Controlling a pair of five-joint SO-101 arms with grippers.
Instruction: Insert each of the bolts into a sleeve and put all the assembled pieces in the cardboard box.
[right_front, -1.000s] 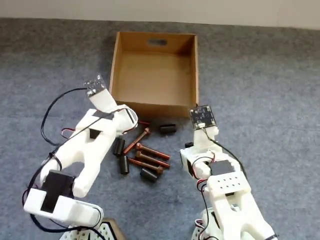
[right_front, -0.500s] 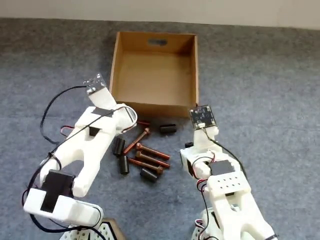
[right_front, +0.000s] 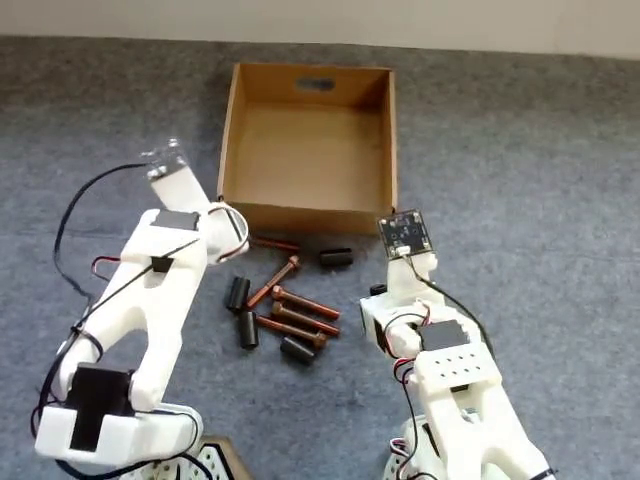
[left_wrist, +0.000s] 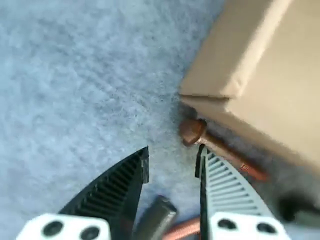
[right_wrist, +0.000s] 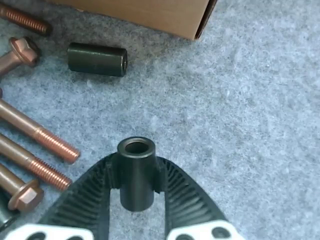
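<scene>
The cardboard box (right_front: 232, 130) stands open at the back of the grey carpet. Several copper bolts (right_front: 300, 318) and black sleeves (right_front: 237, 293) lie in a loose pile in front of it. My left gripper (left_wrist: 172, 150) is open, hovering just off the box's front left corner (left_wrist: 235, 75). The head of one bolt (left_wrist: 191, 131), which lies along the box's front wall, sits just past its fingertips. My right gripper (right_wrist: 136, 160) is shut on an upright black sleeve (right_wrist: 136, 172), to the right of the pile. Another sleeve (right_wrist: 97, 59) lies on its side near the box.
The right arm (right_front: 455, 385) rises from the front edge, the left arm (right_front: 140, 310) from the front left. Open carpet spreads to the right of the box and the right arm. Bolts (right_wrist: 37, 132) lie close beside the held sleeve.
The left arm has swung left and back, uncovering the bolt along the box's front wall. The right arm and its sleeve have not moved.
</scene>
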